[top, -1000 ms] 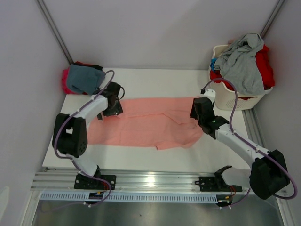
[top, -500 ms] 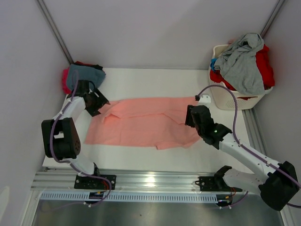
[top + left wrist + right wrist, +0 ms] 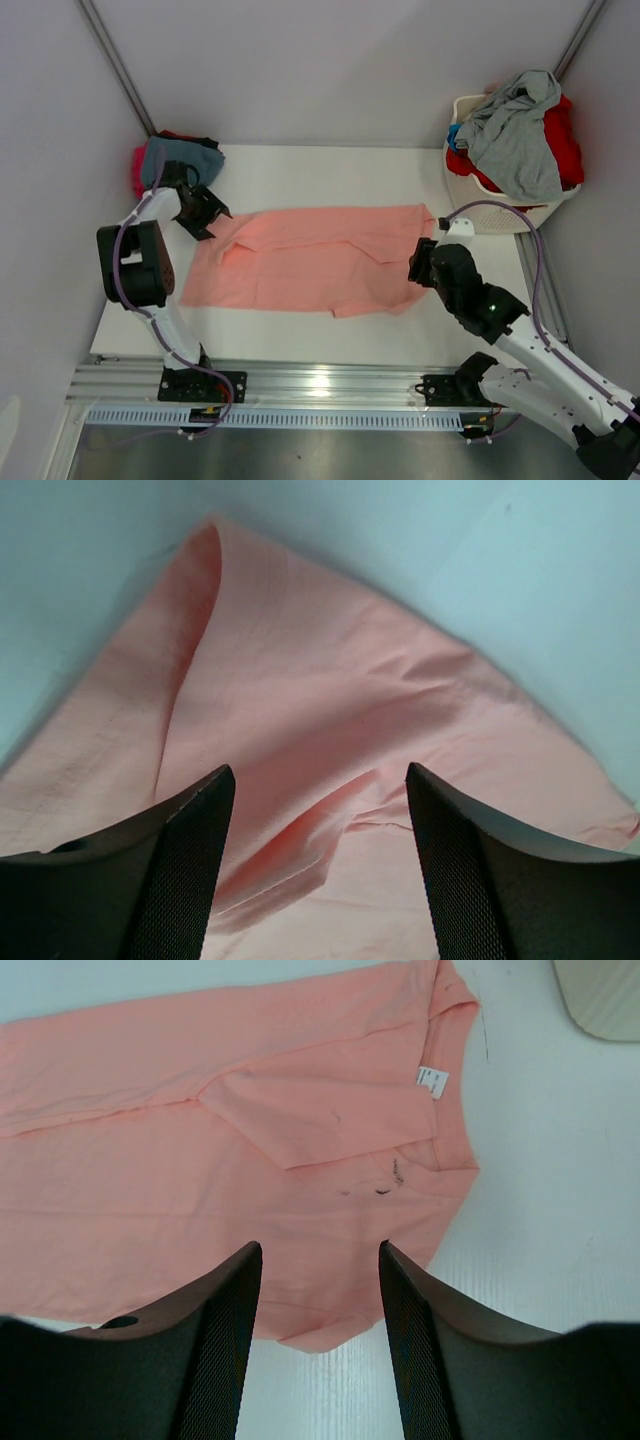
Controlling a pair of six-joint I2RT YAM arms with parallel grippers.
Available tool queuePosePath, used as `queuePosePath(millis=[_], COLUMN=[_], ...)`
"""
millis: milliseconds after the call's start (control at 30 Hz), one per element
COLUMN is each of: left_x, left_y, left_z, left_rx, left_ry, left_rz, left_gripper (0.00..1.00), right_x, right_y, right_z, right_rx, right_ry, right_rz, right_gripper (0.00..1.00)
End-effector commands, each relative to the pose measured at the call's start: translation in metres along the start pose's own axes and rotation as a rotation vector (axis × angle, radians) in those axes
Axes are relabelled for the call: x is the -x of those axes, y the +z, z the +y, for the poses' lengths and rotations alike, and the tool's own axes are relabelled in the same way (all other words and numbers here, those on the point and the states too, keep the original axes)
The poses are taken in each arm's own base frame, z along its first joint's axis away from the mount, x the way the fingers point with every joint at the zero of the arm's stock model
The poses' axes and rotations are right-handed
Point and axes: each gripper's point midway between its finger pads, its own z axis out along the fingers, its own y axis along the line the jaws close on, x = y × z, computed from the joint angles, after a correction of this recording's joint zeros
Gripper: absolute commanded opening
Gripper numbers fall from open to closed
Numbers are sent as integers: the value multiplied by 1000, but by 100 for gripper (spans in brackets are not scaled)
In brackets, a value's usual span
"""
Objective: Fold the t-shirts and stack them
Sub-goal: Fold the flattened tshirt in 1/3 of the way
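The salmon-pink t-shirt (image 3: 310, 262) lies spread on the white table, partly folded lengthwise, with a small white label (image 3: 432, 1081) near its collar. My left gripper (image 3: 212, 218) is open and empty over the shirt's far-left corner (image 3: 300, 710), where a raised fold shows. My right gripper (image 3: 418, 268) is open and empty at the shirt's right end, above its near edge (image 3: 330, 1335). A small pile of folded shirts (image 3: 172, 165), grey-blue over red and black, sits at the far left corner.
A white laundry basket (image 3: 490, 205) stands at the far right, heaped with a grey shirt (image 3: 515, 130) and red ones (image 3: 562, 135). The table's near edge (image 3: 300, 352) meets a metal rail.
My left gripper has turned near the shirt's far-left corner. My right arm has drawn back slightly toward the near side, still over the shirt.
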Motion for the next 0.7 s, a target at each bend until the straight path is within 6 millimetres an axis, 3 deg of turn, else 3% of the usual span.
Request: queuePosePath(millis=[0,133,333,667], left_x=[30,45,47,48], left_y=[-18,-20,-11,0], left_z=[4,24,44,33], left_rx=[30,40,109,71], left_ry=[-17,-84,-87,-86], left_rz=[-72,-72,-49,2], left_gripper=[73,73,71,67], right_x=[-3,-2,-5,-3], right_y=[-12,-18,-15,-14], right_z=[-7,-13,-12,-3], right_rx=[-6,-24,-26,-12], right_ry=[28,33,38,52], right_rz=[2,-6,9,14], right_gripper=[54,54,54,53])
